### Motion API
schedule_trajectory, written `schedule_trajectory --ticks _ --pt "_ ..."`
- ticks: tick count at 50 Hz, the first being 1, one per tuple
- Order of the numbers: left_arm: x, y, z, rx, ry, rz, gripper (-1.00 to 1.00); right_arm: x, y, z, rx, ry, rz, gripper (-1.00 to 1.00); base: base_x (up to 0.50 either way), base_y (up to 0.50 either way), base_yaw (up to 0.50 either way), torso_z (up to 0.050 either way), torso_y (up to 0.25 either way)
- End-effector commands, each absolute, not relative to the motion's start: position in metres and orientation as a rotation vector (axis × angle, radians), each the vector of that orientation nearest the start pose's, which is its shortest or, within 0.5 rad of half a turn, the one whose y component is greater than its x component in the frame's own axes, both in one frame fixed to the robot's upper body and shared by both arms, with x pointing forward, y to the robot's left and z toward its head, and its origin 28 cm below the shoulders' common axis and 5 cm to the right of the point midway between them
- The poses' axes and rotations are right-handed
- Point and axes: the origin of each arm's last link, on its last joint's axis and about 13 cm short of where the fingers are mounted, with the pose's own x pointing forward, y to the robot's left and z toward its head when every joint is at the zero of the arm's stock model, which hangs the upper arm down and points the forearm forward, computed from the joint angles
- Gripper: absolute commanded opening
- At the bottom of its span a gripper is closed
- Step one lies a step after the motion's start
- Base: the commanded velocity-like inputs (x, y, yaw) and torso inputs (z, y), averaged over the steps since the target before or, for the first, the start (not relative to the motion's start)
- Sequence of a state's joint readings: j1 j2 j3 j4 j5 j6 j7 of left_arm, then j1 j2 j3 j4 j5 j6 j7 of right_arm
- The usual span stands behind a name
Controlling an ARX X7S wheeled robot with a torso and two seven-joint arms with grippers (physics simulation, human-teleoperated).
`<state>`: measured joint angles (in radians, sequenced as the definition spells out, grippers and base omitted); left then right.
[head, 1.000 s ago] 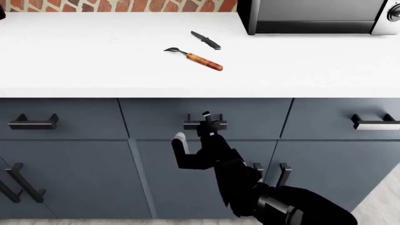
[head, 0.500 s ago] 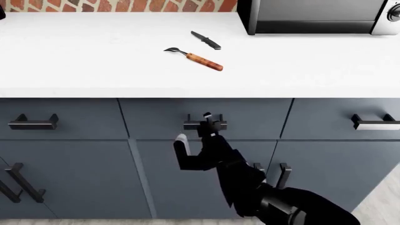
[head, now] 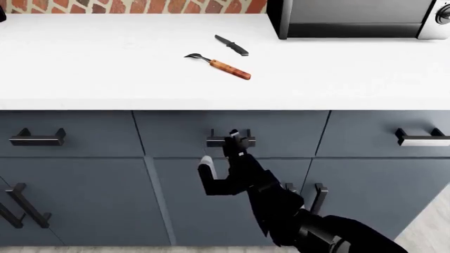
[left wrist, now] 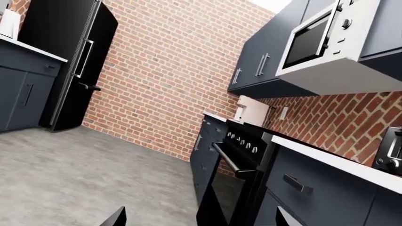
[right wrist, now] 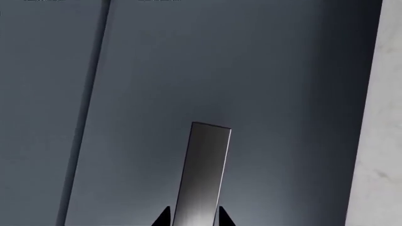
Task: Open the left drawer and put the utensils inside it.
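Observation:
On the white counter (head: pixel 105 63) lie the utensils: a fork (head: pixel 221 65) with an orange-brown handle, and just behind it a short dark knife (head: pixel 232 45). Directly below them the middle drawer (head: pixel 281 132) has its slate-blue front flush with its neighbours. My right gripper (head: pixel 237 139) is at its horizontal bar handle (head: pixel 214 141). In the right wrist view the grey bar handle (right wrist: pixel 204 169) runs between the two dark fingertips of the right gripper (right wrist: pixel 193 219), which hug it on both sides. My left gripper (left wrist: pixel 201 221) is open, pointed along the kitchen floor, holding nothing.
A microwave (head: pixel 351 18) stands at the counter's back right. Another drawer (head: pixel 67 132) sits to the left and one (head: pixel 393 132) to the right, with cabinet doors (head: pixel 91 200) below. The left wrist view shows a black stove (left wrist: pixel 242 160) and fridge (left wrist: pixel 69 61).
My right arm has shifted slightly down and right at the handle. The drawer front has not visibly moved and the utensils lie as before.

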<state>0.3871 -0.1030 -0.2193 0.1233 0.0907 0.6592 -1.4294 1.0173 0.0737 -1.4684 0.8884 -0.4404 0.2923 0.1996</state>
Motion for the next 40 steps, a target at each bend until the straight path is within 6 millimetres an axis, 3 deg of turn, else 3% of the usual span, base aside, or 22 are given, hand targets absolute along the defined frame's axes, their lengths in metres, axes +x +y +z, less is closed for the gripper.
schedule_trajectory --ticks 1,40 --pt "0.116 0.268 0.027 -0.046 -0.539 1.483 1.00 0.332 0.016 0.052 -1.604 -0.327 0.751 -1.00 0.00 0.00 0.01 0.000 0.000" --pt "0.118 0.268 0.029 -0.052 -0.545 1.478 1.00 0.281 -0.003 0.045 -1.576 -0.426 0.863 -1.00 0.00 0.00 0.01 -0.002 0.000"
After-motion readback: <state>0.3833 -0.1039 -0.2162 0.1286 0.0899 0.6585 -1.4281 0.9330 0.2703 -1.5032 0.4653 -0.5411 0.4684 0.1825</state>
